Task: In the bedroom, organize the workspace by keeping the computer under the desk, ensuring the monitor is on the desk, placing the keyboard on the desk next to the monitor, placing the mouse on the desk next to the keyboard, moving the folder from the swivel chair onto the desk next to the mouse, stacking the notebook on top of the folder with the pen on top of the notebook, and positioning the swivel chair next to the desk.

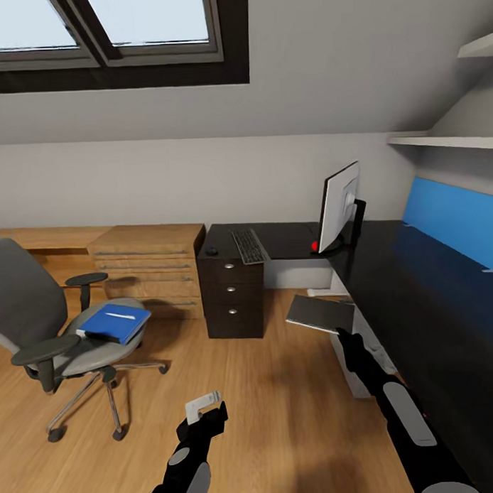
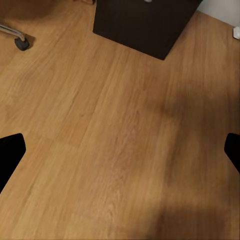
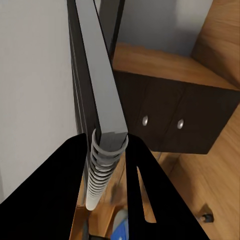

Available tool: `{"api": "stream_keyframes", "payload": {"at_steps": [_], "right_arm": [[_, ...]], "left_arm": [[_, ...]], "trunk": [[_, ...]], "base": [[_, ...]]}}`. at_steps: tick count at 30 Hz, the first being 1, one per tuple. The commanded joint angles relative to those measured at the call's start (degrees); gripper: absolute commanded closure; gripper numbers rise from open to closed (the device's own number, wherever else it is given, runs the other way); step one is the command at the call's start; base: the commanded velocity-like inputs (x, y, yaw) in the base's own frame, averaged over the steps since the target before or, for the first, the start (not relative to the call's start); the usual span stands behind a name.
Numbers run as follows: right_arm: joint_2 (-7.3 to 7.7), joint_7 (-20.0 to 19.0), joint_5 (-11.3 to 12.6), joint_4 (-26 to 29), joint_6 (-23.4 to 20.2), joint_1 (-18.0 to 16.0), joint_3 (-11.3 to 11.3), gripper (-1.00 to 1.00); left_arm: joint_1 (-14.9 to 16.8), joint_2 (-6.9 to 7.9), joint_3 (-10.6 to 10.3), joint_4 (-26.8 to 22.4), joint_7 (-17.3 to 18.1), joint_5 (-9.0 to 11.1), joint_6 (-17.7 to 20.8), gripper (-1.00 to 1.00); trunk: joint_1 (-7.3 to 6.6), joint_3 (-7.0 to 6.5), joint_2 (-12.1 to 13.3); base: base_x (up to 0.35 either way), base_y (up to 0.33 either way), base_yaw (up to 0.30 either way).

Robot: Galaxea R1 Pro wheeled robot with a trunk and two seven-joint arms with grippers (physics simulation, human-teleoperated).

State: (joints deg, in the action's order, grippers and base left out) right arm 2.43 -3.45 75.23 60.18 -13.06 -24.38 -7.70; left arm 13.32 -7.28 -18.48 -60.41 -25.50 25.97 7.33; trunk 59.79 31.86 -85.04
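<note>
one swivel chair [image 1: 43,332], one blue folder [image 1: 114,322], one pen [image 1: 119,316], one monitor [image 1: 339,206], one keyboard [image 1: 249,246], one mouse [image 1: 212,251], three drawer knobs [image 1: 229,288], two skylight panes [image 1: 96,21], one spiral-bound notebook [image 1: 321,313].

Left hand [image 1: 207,411] low and forward, fingers [image 2: 10,152] spread wide (empty), right hand [image 1: 343,334] outstretched, clamped on notebook [image 1: 321,313]

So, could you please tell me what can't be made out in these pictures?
- Head view: the monitor faces away, so its screen is hidden.
- Head view: the mouse is too small for detail on the black desk.
- Head view: the computer under the desk is largely hidden behind the right arm and notebook.
</note>
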Motion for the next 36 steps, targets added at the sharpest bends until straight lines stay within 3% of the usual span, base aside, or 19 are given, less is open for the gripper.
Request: {"api": "stream_keyframes", "payload": {"at_steps": [1,18,36], "right_arm": [[-0.03,-0.1,0.4,0.0,-0.3,0.0,-0.1,1.00],[-0.14,-0.2,0.2,-0.2,-0.1,0.0,0.0,1.00],[-0.14,-0.1,0.2,-0.3,-0.1,0.0,0.0,1.00]], "left_arm": [[0.0,0.04,-0.1,-0.1,-0.4,0.3,0.2,-1.00],[0.0,0.12,0.0,0.0,-0.3,0.4,0.1,-1.00],[0.0,-0.01,-0.1,0.3,-0.4,0.3,0.2,-1.00]], "trunk": [[0.03,0.06,0.0],[0.03,0.06,0.0],[0.03,0.06,0.0]], "base": [[0.326,0.000,0.000],[0.307,0.171,0.000],[0.325,0.013,0.000]]}}
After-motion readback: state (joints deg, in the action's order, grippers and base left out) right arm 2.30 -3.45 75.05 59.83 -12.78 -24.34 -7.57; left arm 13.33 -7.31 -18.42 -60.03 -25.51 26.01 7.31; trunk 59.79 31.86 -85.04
